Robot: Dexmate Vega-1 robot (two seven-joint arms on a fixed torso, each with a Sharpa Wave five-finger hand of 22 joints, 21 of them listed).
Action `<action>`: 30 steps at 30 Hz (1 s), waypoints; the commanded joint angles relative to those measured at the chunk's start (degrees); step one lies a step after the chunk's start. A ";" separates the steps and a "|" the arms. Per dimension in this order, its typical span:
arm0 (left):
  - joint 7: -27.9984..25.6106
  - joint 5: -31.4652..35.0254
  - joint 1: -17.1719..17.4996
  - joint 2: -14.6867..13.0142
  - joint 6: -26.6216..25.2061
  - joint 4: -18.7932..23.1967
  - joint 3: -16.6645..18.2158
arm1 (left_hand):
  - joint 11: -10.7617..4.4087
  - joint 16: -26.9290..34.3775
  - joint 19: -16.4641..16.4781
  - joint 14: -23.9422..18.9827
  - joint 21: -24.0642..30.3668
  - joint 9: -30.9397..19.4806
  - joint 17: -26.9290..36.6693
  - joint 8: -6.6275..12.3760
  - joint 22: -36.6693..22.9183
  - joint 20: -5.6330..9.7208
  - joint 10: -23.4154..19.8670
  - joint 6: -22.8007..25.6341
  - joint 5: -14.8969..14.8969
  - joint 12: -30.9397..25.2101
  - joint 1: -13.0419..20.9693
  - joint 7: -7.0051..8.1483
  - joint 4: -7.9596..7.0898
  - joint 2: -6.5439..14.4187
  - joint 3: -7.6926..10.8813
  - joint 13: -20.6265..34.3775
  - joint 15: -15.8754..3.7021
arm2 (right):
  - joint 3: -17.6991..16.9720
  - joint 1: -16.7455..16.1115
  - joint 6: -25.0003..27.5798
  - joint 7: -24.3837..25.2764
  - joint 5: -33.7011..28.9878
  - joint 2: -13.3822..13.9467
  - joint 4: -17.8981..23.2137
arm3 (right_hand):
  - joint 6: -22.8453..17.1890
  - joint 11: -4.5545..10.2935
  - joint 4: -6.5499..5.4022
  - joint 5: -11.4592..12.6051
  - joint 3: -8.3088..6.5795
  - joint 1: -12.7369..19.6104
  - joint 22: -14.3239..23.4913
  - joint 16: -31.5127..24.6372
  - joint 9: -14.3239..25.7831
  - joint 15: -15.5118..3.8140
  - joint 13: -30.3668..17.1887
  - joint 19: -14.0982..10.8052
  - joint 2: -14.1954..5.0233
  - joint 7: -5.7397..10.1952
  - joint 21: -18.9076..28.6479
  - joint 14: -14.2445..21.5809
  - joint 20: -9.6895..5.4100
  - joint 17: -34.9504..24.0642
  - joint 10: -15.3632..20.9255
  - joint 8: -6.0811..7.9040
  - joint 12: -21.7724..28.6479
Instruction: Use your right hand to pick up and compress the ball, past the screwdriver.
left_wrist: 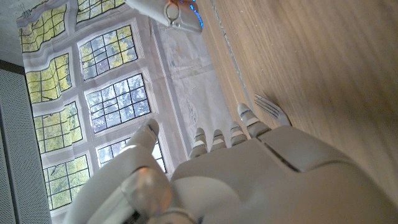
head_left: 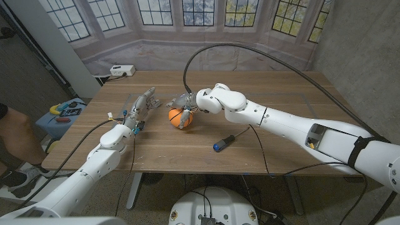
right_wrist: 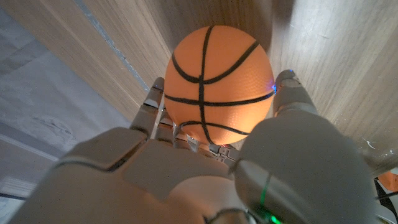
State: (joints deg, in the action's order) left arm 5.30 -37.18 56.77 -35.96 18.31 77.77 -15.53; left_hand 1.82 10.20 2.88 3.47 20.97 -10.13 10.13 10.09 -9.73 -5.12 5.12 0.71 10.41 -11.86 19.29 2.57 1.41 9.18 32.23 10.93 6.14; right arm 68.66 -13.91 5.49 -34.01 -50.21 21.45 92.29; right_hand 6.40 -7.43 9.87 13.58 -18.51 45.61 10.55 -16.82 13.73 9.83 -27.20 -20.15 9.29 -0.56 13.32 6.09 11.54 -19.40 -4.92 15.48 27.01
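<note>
Head view: right robot hand (head_left: 185,106) gripped the orange basketball-pattern ball (head_left: 179,118) mid-desk (head_left: 275,134), past a blue-handled screwdriver (head_left: 224,142) lying nearer the front edge, apart from ball. Left robot hand (head_left: 142,106) sat w/ fingers apart, holding nothing. White power strip (head_left: 122,70) on the desk's back left corner.

Left wrist view: left robot hand (left_wrist: 236,168) fingers spread over the wood.

Right wrist view: ball (right_wrist: 217,81) filled the right robot hand (right_wrist: 211,155), fingers wrapped either side.

The left robot hand (left_wrist: 249,168) holds its fingertips (left_wrist: 245,112) above the wooden tabletop (left_wrist: 323,68), the paned window (left_wrist: 93,106) beyond them.
</note>
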 commanded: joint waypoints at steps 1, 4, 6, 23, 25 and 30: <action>0.74 -0.39 -0.16 0.12 -0.10 -0.51 -0.20 | -0.20 0.45 0.15 -0.16 -0.11 -0.16 0.06 0.41 -0.24 -0.14 0.20 -0.04 0.10 -0.22 -0.58 0.76 -0.27 -0.02 0.28 0.13 0.12 | 0.58 -0.20 -0.95 2.81 -0.64 -0.53 -2.17 | -1.55 0.78 0.04 -0.36 -0.83 1.04 0.13 -0.73 0.41 -0.23 -1.59 -1.07 -0.04 -0.32 0.40 1.33 -0.19 -0.74 0.35 0.85 1.43; 0.88 -0.45 -0.16 0.07 -0.14 -0.61 -0.20 | -0.19 0.43 0.18 -0.15 -0.16 -0.16 0.05 0.43 -0.24 -0.12 0.17 0.02 0.10 -0.23 -0.64 0.76 -0.28 -0.02 0.30 0.12 0.13 | 0.64 -0.20 -0.92 2.90 -0.68 -0.61 -2.27 | -2.33 1.26 0.05 -0.44 -0.98 1.28 0.14 -0.85 0.57 -0.62 -2.42 -1.39 0.02 -0.41 0.43 1.81 -0.53 -1.06 0.71 1.15 2.22; 1.09 -0.55 -0.24 0.11 -0.11 -0.79 -0.22 | -0.23 0.42 0.21 -0.16 -0.20 -0.16 0.04 0.44 -0.24 -0.11 0.13 0.03 0.11 -0.24 -0.67 0.79 -0.27 -0.04 0.31 0.12 0.13 | 0.70 -0.20 -0.78 2.97 -0.83 -0.66 -2.30 | -2.92 1.89 0.04 -0.50 -1.09 1.45 0.15 -0.94 0.70 -1.00 -3.08 -1.62 0.06 -0.35 0.44 2.17 -0.67 -1.31 0.93 1.41 2.81; 2.78 -0.88 -1.09 0.06 0.01 -1.93 -0.53 | 0.04 0.39 0.38 -0.24 -0.57 -0.15 0.00 0.64 -0.25 -0.36 0.03 0.65 0.15 -0.25 -0.99 0.64 -0.38 0.16 0.53 0.11 0.28 | 0.36 -1.83 0.29 7.44 -2.65 -0.25 -1.35 | -11.78 5.80 0.35 -1.01 -2.33 4.36 0.16 -2.87 2.00 -4.51 -10.21 -7.82 0.81 -0.99 1.83 9.92 -2.61 -3.87 7.25 5.41 10.42; 2.97 -0.88 -1.14 0.04 0.10 -2.02 -0.55 | 0.01 0.38 0.41 -0.27 -0.63 -0.15 -0.01 0.67 -0.25 -0.44 -0.04 0.77 0.16 -0.27 -1.00 0.57 -0.35 0.16 0.57 0.10 0.33 | 0.19 -2.09 0.18 8.23 -2.74 -0.03 -1.13 | -12.23 5.81 0.36 -1.02 -2.40 4.54 0.16 -2.98 2.05 -4.69 -10.47 -8.05 0.80 -1.08 1.86 10.38 -2.77 -3.97 7.69 5.64 10.74; 3.20 -0.99 -1.14 0.05 0.13 -2.02 -0.59 | 0.02 0.34 0.48 -0.31 -0.79 -0.15 -0.07 0.74 -0.26 -0.50 -0.09 1.05 0.17 -0.28 -1.00 0.21 -0.25 0.17 0.70 0.10 0.42 | -0.16 -2.44 0.47 8.51 -3.04 0.35 -0.24 | -12.74 5.95 0.37 -1.04 -2.58 4.95 0.17 -3.08 2.14 -5.28 -10.99 -8.68 0.75 -1.17 1.99 11.06 -3.06 -4.16 8.26 5.93 11.28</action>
State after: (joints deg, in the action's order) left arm 7.75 -37.99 55.83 -35.84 18.22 76.07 -15.99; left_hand 1.83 10.20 3.18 3.48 20.33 -10.14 10.13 10.41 -9.73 -5.42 5.12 1.23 10.41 -11.86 18.84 2.66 1.18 9.19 32.48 10.94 6.14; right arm 69.12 -15.50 5.49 -27.33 -52.49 21.13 90.78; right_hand -5.65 -1.68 10.43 12.79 -20.64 49.95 10.54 -19.50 15.58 4.61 -37.77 -28.13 10.21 -1.75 15.10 16.63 8.70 -23.27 2.86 20.99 37.94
